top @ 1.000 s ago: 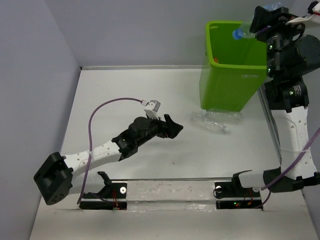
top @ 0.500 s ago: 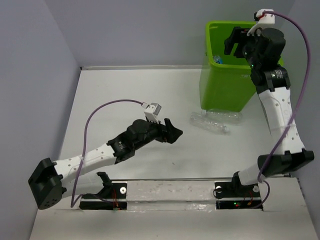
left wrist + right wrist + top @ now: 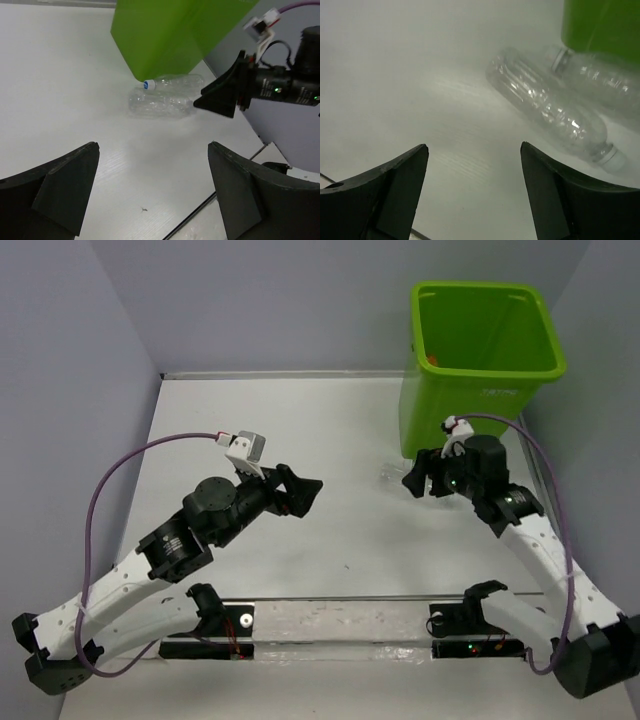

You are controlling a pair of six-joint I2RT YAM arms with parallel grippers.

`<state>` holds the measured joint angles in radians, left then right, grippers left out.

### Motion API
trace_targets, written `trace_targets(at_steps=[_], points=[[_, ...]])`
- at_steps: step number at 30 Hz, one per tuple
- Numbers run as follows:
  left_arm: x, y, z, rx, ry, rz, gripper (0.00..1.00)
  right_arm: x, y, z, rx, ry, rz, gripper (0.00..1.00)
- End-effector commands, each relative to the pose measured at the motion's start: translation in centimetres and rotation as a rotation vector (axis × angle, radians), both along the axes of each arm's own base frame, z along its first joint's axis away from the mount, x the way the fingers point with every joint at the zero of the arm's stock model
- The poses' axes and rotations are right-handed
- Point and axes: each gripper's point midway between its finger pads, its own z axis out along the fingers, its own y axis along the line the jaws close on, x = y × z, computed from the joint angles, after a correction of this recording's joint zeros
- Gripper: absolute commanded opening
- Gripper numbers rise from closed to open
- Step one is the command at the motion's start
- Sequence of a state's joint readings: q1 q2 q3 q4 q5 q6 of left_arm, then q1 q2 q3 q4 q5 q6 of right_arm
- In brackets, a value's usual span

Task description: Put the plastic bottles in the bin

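Observation:
Two clear plastic bottles lie side by side on the table at the foot of the lime-green bin (image 3: 485, 340). In the left wrist view the nearer bottle (image 3: 162, 104) lies in front of one with a blue cap (image 3: 175, 81). In the right wrist view, one bottle (image 3: 545, 107) with a white cap lies ahead and to the right, and the other (image 3: 602, 80) lies against the bin (image 3: 605, 25). My right gripper (image 3: 415, 478) is open and empty, well above the table over them; it largely hides them in the top view. My left gripper (image 3: 308, 494) is open and empty, facing them from the table's middle.
The bin (image 3: 170, 30) stands at the back right by the right wall. A bit of orange (image 3: 430, 361) shows inside it. A grey wall borders the left side. A clear strip runs along the near edge between the arm bases.
My right gripper held a clear blue-capped bottle over the bin, let it go, then swung down toward the two bottles. My left arm drew back to the left.

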<state>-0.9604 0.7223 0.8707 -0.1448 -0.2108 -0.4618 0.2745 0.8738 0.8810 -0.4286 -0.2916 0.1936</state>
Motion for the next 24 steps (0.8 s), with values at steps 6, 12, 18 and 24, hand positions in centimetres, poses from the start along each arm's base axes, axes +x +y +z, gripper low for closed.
trace_targets(at_steps=[6,12,18,24], points=[[0.5,2.6,0.8,0.122,-0.108,0.061,0.99,5.8,0.1,-6.2,-0.452,0.009,-0.033,0.87],[1.0,4.2,0.1,0.122,-0.13,0.136,0.99,7.2,-1.3,-12.7,-0.659,0.154,-0.013,0.88],[1.1,4.5,-0.8,0.141,-0.133,0.143,0.99,8.5,-1.7,-14.8,-0.712,0.172,-0.04,0.89],[1.0,4.5,-0.9,0.142,-0.139,0.137,0.99,7.7,1.3,-17.6,-0.744,0.208,0.063,0.88]])
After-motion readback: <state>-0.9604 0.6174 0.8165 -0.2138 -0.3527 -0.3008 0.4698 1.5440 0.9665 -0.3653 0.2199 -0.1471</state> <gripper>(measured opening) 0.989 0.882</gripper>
